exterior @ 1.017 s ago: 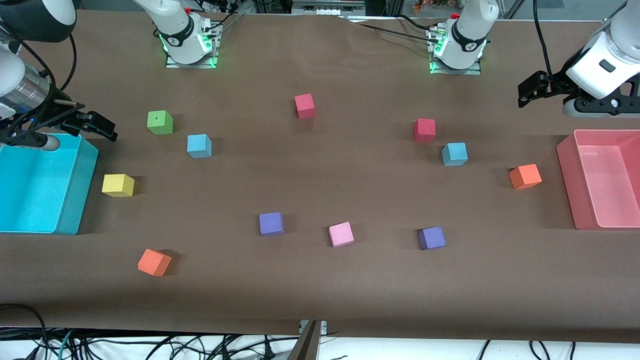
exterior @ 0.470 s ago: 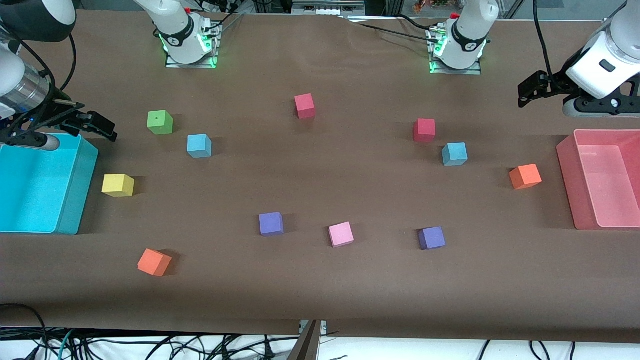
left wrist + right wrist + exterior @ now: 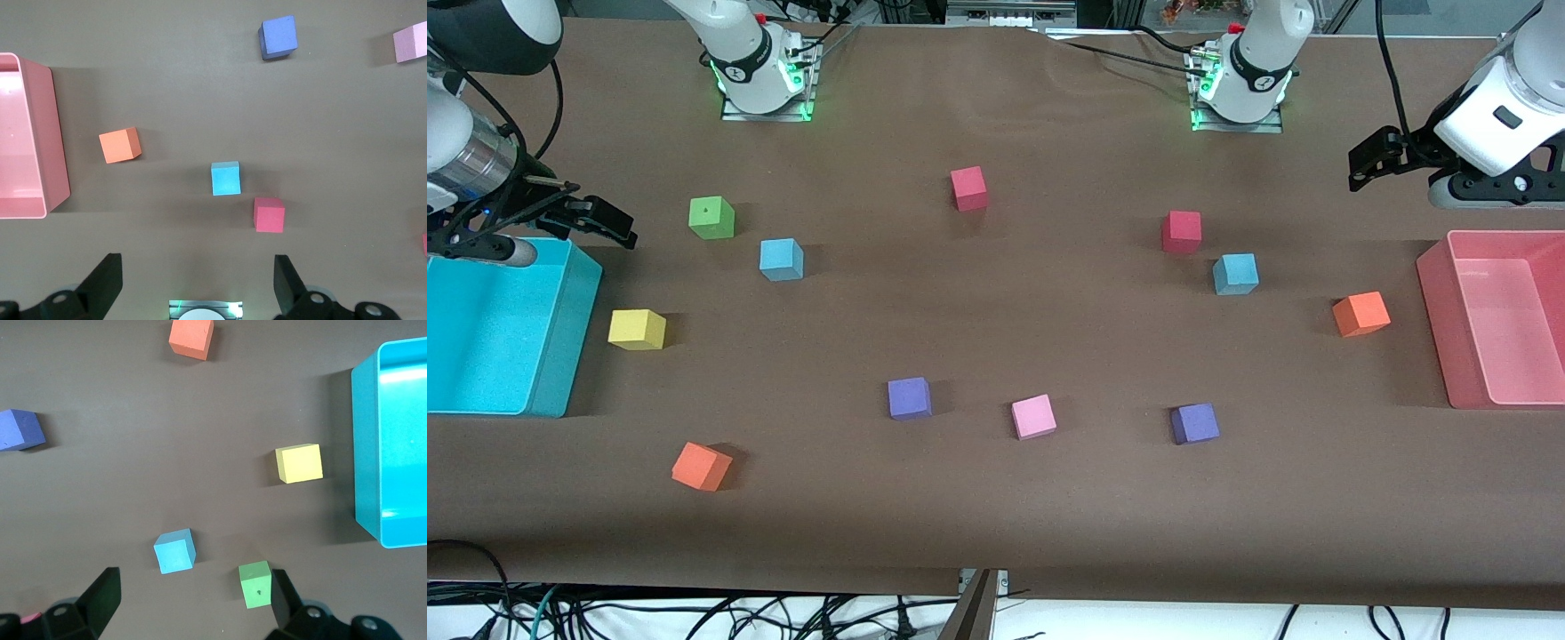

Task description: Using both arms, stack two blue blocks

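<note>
- Nearest the front camera: one matte orange cube [image 3: 701, 466], then two purple-indigo cubes [image 3: 909, 397] and a pink cube [image 3: 1033, 416]. Not task items.
- Mid desk [image 3: 996, 498]: the two small light sky-blue matte cubes, well apart. One [image 3: 781, 259] sits toward the right arm's end, just beside a green cube [image 3: 711, 218]; the other [image 3: 1235, 273] toward the left arm's end, beside a red cube [image 3: 1181, 231].
- Handling, my read: foam-like, light, stiff enough, matte so not slippery. Pinch across two opposite flat side faces, mid-height; the red neighbour leaves little finger room on that side.
- Right tool [image 3: 600, 222] hangs over bare desk near the teal plastic bin [image 3: 569, 338], fingers spread, empty.
- Left tool [image 3: 1371, 158] hangs over bare desk near the pink plastic bin [image 3: 1436, 329], fingers spread in its wrist view, empty.
- Neither blue cube touched yet; stacking not started.
</note>
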Action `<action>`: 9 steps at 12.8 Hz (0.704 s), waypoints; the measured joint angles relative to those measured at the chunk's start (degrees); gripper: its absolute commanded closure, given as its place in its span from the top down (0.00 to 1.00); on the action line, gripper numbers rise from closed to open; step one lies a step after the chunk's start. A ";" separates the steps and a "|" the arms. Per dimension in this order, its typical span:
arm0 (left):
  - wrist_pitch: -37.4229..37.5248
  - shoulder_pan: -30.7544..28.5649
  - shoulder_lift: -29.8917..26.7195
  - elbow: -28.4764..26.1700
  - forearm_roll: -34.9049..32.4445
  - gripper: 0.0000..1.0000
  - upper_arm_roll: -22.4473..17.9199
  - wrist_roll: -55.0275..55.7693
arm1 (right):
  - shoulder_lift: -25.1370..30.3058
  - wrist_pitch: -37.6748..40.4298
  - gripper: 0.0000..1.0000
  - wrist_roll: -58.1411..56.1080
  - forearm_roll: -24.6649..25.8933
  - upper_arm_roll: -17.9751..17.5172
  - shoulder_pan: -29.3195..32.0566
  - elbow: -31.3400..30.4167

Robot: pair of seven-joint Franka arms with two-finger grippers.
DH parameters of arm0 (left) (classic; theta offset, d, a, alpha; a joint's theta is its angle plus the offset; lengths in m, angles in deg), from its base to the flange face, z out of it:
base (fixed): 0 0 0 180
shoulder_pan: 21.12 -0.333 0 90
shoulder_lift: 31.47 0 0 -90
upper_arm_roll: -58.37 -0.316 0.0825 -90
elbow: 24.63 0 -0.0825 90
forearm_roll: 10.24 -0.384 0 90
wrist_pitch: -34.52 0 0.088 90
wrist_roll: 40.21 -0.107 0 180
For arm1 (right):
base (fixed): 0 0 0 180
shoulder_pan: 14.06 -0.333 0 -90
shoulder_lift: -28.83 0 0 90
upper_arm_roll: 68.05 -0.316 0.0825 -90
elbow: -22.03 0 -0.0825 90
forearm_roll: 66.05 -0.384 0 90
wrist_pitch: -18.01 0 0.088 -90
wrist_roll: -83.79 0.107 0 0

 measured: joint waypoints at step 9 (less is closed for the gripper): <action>0.00 0.00 0.09 0.00 0.00 1.00 0.29 0.00 | 0.01 1.66 0.99 -0.03 0.00 -0.65 -0.02 -0.79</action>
